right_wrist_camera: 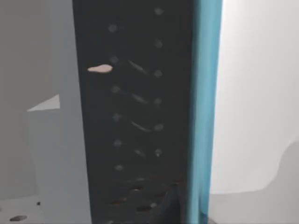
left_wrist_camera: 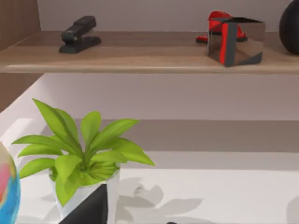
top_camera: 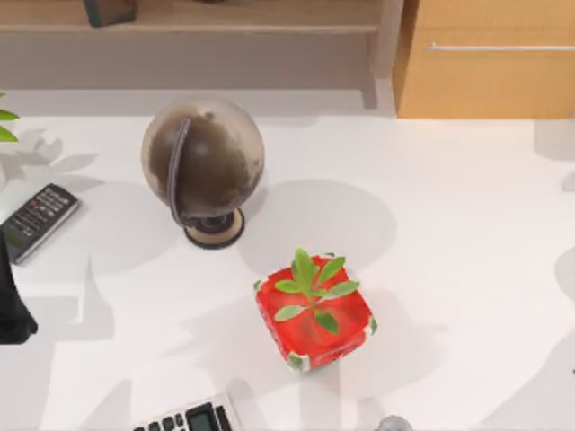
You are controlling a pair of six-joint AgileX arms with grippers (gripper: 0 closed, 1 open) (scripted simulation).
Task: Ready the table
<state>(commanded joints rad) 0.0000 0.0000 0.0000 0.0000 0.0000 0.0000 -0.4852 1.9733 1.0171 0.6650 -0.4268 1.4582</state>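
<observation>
Table (top_camera: 449,224): white top, spreading across most of the top view, from below the shelf down to the lower edge.
Left arm (top_camera: 11,305): dark shape sitting at the far left edge of the top view, over the table's left side; whether its fingers are apart or together I cannot tell.
Globe (top_camera: 202,166): brown, standing upper left of centre on a round base.
Red pot (top_camera: 314,312): boxy, holding a small green plant, sitting lower centre, well apart from the left arm.
Remote (top_camera: 36,220): black, lying at the left edge, just above the left arm.
Calculator (top_camera: 189,417): poking in at the bottom edge.
Shelf (left_wrist_camera: 140,58): light wood, running along the back; carrying a black stapler (left_wrist_camera: 78,35) and a mirrored cube (left_wrist_camera: 236,39).
White-potted plant (left_wrist_camera: 81,154): leafy, standing on the table, lower left of the left wrist view.
Drawer unit (top_camera: 490,58): orange-tan, occupying the upper right corner of the top view.
</observation>
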